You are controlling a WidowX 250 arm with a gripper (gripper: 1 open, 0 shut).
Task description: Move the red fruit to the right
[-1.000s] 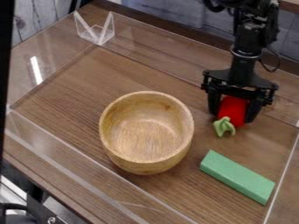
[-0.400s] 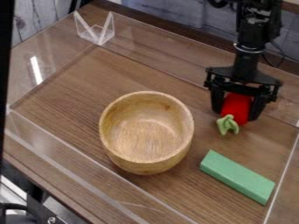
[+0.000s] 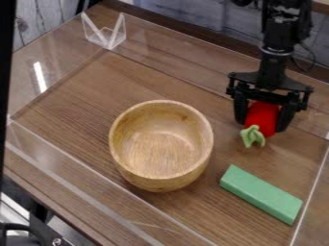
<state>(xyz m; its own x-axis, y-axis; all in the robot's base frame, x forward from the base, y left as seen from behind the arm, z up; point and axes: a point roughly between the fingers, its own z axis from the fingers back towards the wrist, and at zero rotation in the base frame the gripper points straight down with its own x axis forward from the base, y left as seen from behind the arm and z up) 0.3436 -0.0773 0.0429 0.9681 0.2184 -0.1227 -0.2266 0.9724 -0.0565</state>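
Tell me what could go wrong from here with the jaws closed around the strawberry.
The gripper is closed on the red toy strawberry, which lies on its side with its green cap sticking out toward the camera. That rounded body may squeeze out or roll in the grip while being moved. To the right, little table remains before the clear wall, so a long move could hit it. The green block lies close in front.

Even soft light, slight blur, glare on clear wall point(image 3: 58, 67).
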